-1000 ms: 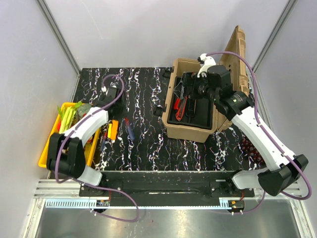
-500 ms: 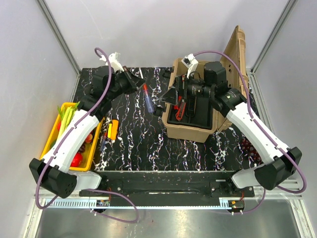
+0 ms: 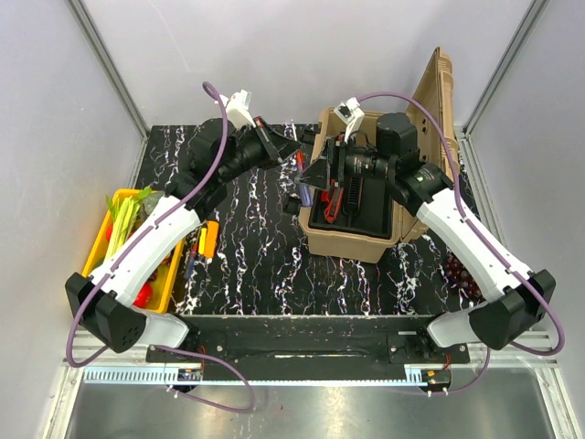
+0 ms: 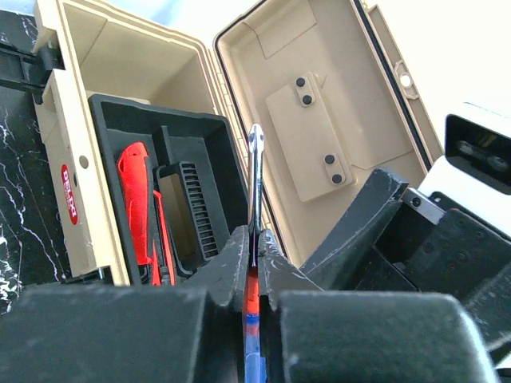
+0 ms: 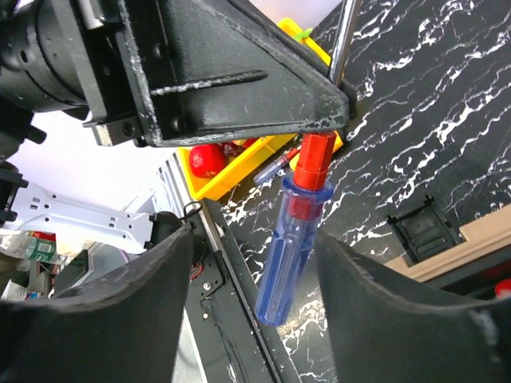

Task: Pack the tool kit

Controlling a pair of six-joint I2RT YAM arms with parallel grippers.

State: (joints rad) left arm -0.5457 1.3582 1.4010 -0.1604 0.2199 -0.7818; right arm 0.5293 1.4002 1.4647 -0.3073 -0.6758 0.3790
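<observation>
Screwdriver clamped near its shaft in left gripper, toolbox at 3 o'clock, right gripper wide open, handle between its fingers, apart.

On toolbox wall, red oval label (white lettering illegible).

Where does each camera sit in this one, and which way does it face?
Top external: above and behind the robot, looking down on the table; left arm and right arm show whole, reaching toward the toolbox.
Left wrist: faces into the open toolbox; left gripper shut on the screwdriver.
Right wrist: faces the left gripper; open right gripper flanks the screwdriver.
Shared: both wrist views show the screwdriver.
</observation>
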